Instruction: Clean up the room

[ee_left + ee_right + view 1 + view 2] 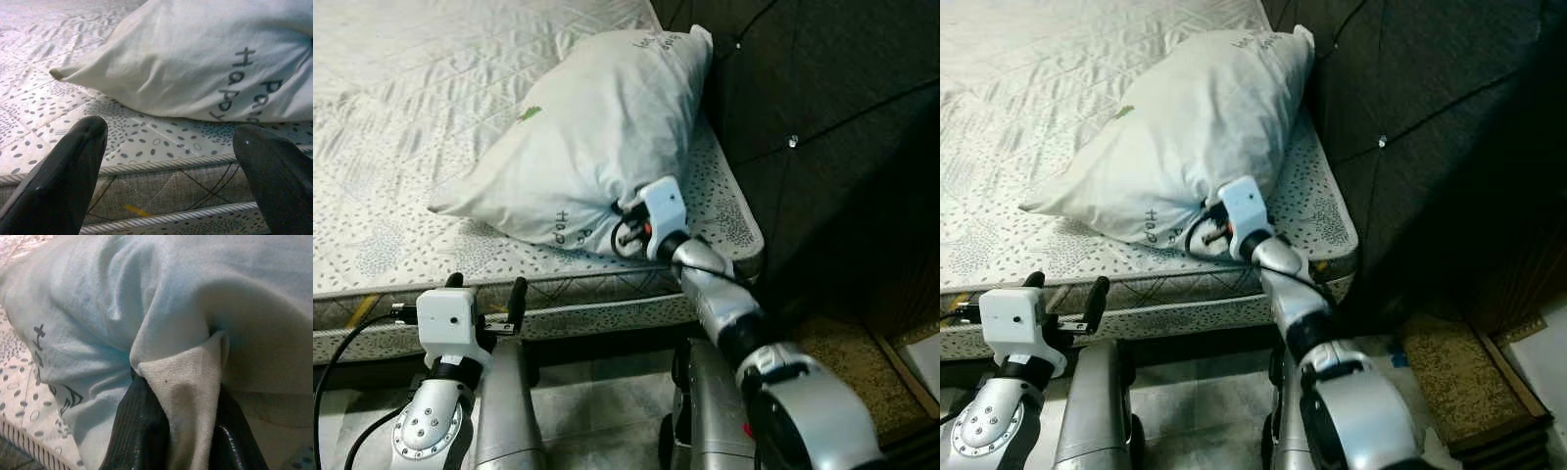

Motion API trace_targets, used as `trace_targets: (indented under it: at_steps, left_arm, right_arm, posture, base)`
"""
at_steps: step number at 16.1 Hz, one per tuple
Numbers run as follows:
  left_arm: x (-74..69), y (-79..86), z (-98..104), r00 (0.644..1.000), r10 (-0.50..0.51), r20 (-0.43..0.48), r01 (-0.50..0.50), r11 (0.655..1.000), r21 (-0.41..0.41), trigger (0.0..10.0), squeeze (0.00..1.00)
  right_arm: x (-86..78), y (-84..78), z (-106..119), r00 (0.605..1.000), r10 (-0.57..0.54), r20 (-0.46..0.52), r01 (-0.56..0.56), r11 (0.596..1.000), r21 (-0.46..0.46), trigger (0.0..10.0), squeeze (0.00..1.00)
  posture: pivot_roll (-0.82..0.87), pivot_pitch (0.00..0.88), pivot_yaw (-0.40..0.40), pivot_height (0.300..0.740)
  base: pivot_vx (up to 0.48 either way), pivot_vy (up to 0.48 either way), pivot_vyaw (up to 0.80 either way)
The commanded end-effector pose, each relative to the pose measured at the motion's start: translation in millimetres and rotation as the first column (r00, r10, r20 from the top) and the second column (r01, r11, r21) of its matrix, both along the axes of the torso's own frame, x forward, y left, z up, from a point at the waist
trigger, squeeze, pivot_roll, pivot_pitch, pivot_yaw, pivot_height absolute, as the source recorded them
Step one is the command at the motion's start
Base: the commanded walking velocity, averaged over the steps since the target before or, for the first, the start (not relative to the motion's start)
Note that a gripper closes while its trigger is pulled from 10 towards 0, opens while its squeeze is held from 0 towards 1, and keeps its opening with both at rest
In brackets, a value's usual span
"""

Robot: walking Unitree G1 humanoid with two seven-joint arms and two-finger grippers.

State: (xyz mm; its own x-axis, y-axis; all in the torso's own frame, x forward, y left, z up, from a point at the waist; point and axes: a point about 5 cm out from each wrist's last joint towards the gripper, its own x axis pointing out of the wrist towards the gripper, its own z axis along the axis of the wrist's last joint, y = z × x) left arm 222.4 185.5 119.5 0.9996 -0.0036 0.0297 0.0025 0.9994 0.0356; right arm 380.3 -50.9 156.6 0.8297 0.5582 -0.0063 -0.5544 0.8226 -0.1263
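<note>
Pillow (pixel 592 132): white, with dark lettering and a small green mark; lying on the mattress near its right-hand corner, far end leaning against the dark headboard, near corner pointing out toward the middle of the bed.

Pillow fabric: bunched into a fold at the lower near edge; in the right wrist view, a ridge of cloth (pixel 188 396) pinched up between the two black fingers.

Right gripper (pixel 628 217): reaching forward over the bed edge, pressed into the pillow's lower edge, fingers (pixel 134 431) closed tight on the fold of cloth.

Right arm (pixel 724 308): silver, stretched from lower right up to the pillow, white wrist housing just beside the fabric.

Left gripper (pixel 486 292): held low in front of the mattress side, apart from the pillow; fingers (pixel 63 176) spread wide with nothing between them, pointing at the mattress edge and the pillow beyond.

Mattress (pixel 431 117): pale quilted cover, dotted pattern near the border, corded piping along the edge.

Headboard (pixel 822 117): dark, tufted with buttons, standing right of the pillow.

Floor (pixel 597 411): grey tiles below the bed, seen between the robot's arms.

Mat (pixel 1459 382): brownish, lying on the floor at lower right beside the headboard.
</note>
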Motion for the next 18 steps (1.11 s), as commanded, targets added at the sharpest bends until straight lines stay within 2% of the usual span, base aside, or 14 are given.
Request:
trace_targets:
  at_steps: [1, 3, 6, 8, 10, 11, 13, 14, 16, 18]
  left_arm:
    - [-0.3, 2.2, -1.4, 1.000, 0.010, -0.001, -0.010, 1.000, 0.011, 10.0, 0.00]
    - [1.1, 1.8, -1.2, 1.000, 0.017, 0.005, -0.017, 1.000, 0.011, 10.0, 0.00]
    - [1.5, -1.4, -2.4, 0.999, 0.032, 0.011, -0.031, 1.000, -0.001, 10.0, 0.00]
    - [1.1, -3.3, -3.8, 0.999, 0.036, 0.012, -0.036, 0.999, -0.006, 10.0, 0.00]
    - [1.4, -3.6, -3.9, 0.999, 0.040, 0.014, -0.040, 0.999, -0.007, 10.0, 0.00]
    - [2.7, -3.7, -3.5, 0.999, 0.039, 0.018, -0.039, 0.999, -0.004, 10.0, 0.00]
    - [4.4, -3.1, -2.8, 0.999, 0.035, 0.023, -0.035, 0.999, 0.003, 10.0, 0.00]
    - [4.7, -3.1, -2.4, 0.999, 0.030, 0.026, -0.030, 0.999, 0.009, 10.0, 0.00]
    - [4.2, -4.2, -2.9, 0.999, 0.028, 0.026, -0.029, 1.000, 0.009, 10.0, 0.00]
    - [2.3, -6.4, -4.2, 0.999, 0.031, 0.023, -0.031, 1.000, 0.004, 10.0, 0.00]
  right_arm:
    - [11.5, -16.2, 17.0, 0.998, -0.055, 0.026, 0.054, 0.998, 0.011, 0.0, 0.00]
    - [18.3, -30.1, 25.3, 0.995, -0.086, 0.045, 0.088, 0.995, -0.038, 0.0, 0.00]
    - [34.3, -71.2, 55.7, 0.967, -0.237, 0.094, 0.246, 0.965, -0.094, 0.0, 0.00]
    - [40.6, -101.7, 85.6, 0.917, -0.361, 0.170, 0.374, 0.926, -0.050, 0.0, 0.00]
    - [42.1, -117.7, 100.2, 0.890, -0.414, 0.190, 0.425, 0.905, -0.019, 0.0, 0.00]
    - [42.2, -134.5, 117.0, 0.860, -0.465, 0.213, 0.471, 0.882, 0.024, 0.0, 0.00]
    - [41.0, -151.3, 133.0, 0.828, -0.505, 0.242, 0.512, 0.858, 0.038, 0.0, 0.00]
    - [40.3, -156.2, 137.4, 0.821, -0.512, 0.254, 0.520, 0.853, 0.037, 0.0, 0.00]
    - [39.4, -156.1, 128.2, 0.839, -0.480, 0.255, 0.498, 0.867, -0.006, 0.0, 0.00]
    - [35.8, -156.0, 96.2, 0.868, -0.456, 0.196, 0.470, 0.882, -0.026, 0.0, 0.00]
  posture:
    - [0.10, 0.138, -0.052, 0.508]
    - [0.10, 0.133, -0.061, 0.508]
    - [0.09, 0.124, -0.068, 0.508]
    - [0.08, 0.118, -0.066, 0.508]
    - [0.08, 0.118, -0.066, 0.508]
    - [0.08, 0.112, -0.059, 0.508]
    - [0.08, 0.109, -0.053, 0.508]
    - [0.08, 0.108, -0.053, 0.508]
    - [0.08, 0.107, -0.056, 0.508]
    - [0.08, 0.106, -0.060, 0.508]
  base:
    - [0.000, 0.000, 0.00]
    - [0.000, 0.000, 0.00]
    - [0.000, 0.000, 0.00]
    - [0.000, 0.000, 0.00]
    - [0.000, 0.000, 0.00]
    - [0.000, 0.000, 0.00]
    - [0.000, 0.000, 0.00]
    - [0.000, 0.000, 0.00]
    - [0.000, 0.000, 0.00]
    - [0.000, 0.000, 0.00]
